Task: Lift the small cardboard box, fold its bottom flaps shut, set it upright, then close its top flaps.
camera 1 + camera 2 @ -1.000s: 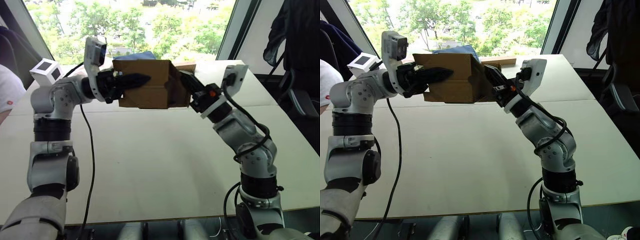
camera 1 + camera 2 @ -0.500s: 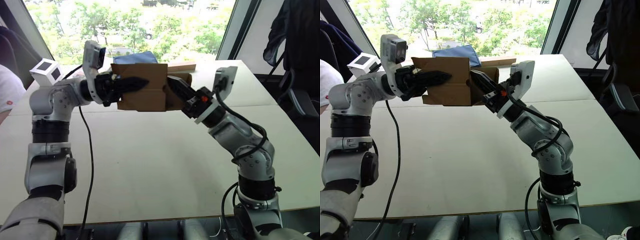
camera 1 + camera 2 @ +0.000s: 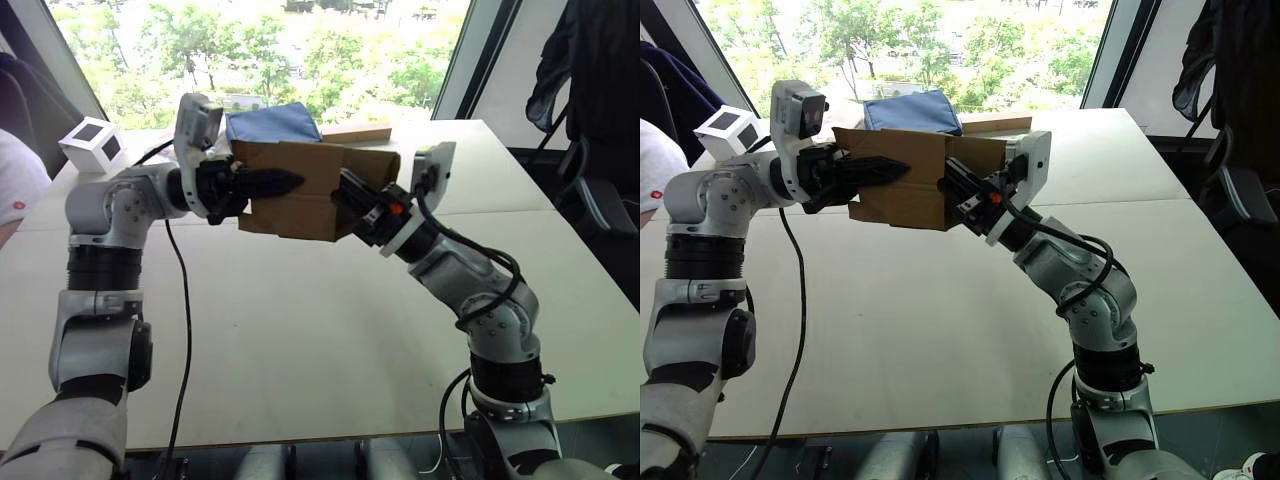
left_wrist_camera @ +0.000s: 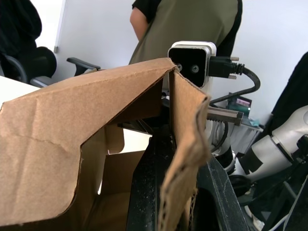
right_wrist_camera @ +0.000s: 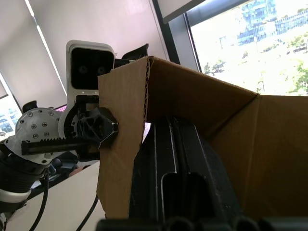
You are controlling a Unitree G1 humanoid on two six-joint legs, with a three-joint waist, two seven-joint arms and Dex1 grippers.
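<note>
Change since a second ago: the right arm has swung toward the robot's left and the box sits a little lower and tilted, with the right arm pushed further into its right end.
Box: the small cardboard box (image 3: 300, 188) hangs in the air above the white table (image 3: 330, 330), between the two arms, well clear of the tabletop; it is carried high so the flaps can be worked from below and from the ends.
Flaps: in the left wrist view one flap (image 4: 185, 159) stands loose and bent, and the box interior is open, so I judge the bottom not yet folded shut.
Left gripper: the left gripper (image 3: 268, 183) is clamped on the box's left wall, one finger lying across the outer face; it serves as the anchor.
Right gripper: the right gripper (image 3: 958, 183) reaches into the box's right end, fingers (image 5: 173, 168) pressed together inside the cardboard, seemingly pushing a panel rather than pinching it.
Behind: a blue cloth bundle (image 3: 272, 124) and a long wooden block (image 3: 355, 133) lie on the table's far side.
Aside: a white cube (image 3: 92, 145) rests at the far left, well apart from the work.
</note>
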